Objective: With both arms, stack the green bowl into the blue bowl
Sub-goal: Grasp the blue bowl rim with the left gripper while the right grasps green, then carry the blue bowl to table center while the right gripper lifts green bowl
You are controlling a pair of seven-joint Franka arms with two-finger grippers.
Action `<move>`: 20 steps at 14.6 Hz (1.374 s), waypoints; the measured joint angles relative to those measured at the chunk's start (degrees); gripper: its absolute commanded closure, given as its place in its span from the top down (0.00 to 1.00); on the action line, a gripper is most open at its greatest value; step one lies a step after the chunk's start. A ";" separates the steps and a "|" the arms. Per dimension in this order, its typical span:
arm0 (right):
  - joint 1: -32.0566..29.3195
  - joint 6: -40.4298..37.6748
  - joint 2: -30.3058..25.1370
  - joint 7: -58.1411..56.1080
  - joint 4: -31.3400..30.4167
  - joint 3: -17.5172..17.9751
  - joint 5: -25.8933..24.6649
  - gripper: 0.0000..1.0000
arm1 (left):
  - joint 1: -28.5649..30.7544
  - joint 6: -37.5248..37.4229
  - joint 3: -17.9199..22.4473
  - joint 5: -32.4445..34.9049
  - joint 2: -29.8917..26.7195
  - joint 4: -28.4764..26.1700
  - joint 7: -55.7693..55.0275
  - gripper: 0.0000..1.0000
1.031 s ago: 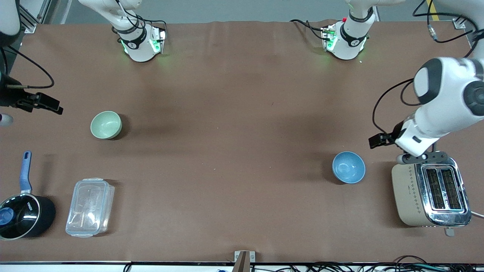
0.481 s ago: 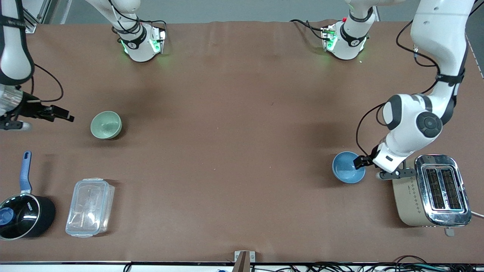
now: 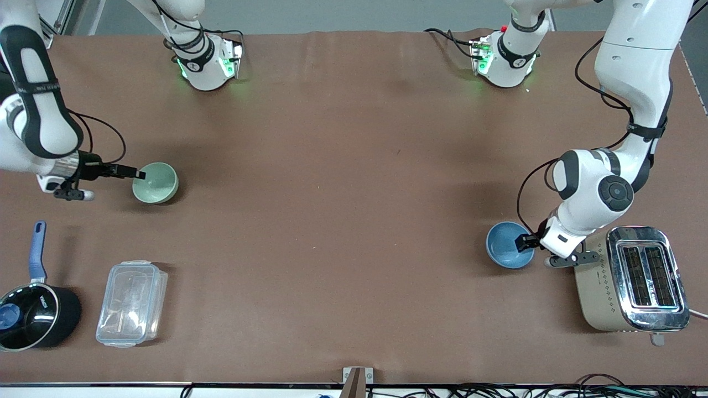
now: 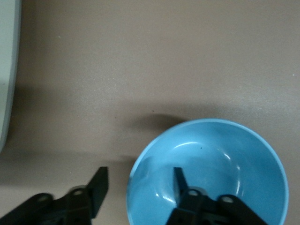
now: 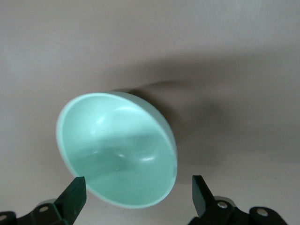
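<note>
- I see the small round pale mint-green bowl (image 3: 155, 182) standing upright on the brown table (image 3: 343, 193), toward the right arm's end.
- The right gripper (image 3: 138, 174) is at this bowl's rim. In the right wrist view its two black fingers (image 5: 75, 194) are spread open, one on each side of the bowl (image 5: 119, 149), and they hold nothing.
- The small round medium-blue bowl (image 3: 509, 245) stands toward the left arm's end, just beside the beige and chrome toaster (image 3: 630, 279).
- The left gripper (image 3: 522, 242) is low at the blue bowl's rim. In the left wrist view its fingers are open: one finger (image 4: 180, 185) is inside the bowl (image 4: 220, 168) and the other is outside the wall. I cannot tell if they touch it.
- The two bowls are well apart.
- A black saucepan with blue handle (image 3: 33, 307) and a clear plastic box (image 3: 131, 303) lie nearer to the front camera than the green bowl.
</note>
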 measured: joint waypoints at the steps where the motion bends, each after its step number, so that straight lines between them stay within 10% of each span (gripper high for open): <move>1: -0.28 0.87 1.67 -0.23 0.03 0.00 0.17 0.81 | -0.01 0.00 -0.02 0.00 0.00 0.01 -0.04 0.01; 3: -0.58 1.69 3.84 -1.16 0.13 0.00 0.31 0.25 | -0.05 0.00 -0.23 0.00 0.00 0.14 -0.04 0.00; 5: -0.61 1.73 4.27 -3.04 0.23 0.01 0.37 0.08 | -0.06 -0.22 -0.71 0.00 -0.37 0.69 -0.16 0.00; 13: -0.57 -1.20 2.78 -5.28 1.88 0.66 0.55 0.00 | -6.80 -16.44 -11.86 0.04 -5.32 11.15 -25.98 0.00; 20: 9.02 -14.47 -13.62 14.71 6.27 1.62 0.70 0.01 | -20.47 -17.87 -11.67 0.06 3.30 20.68 -43.09 0.00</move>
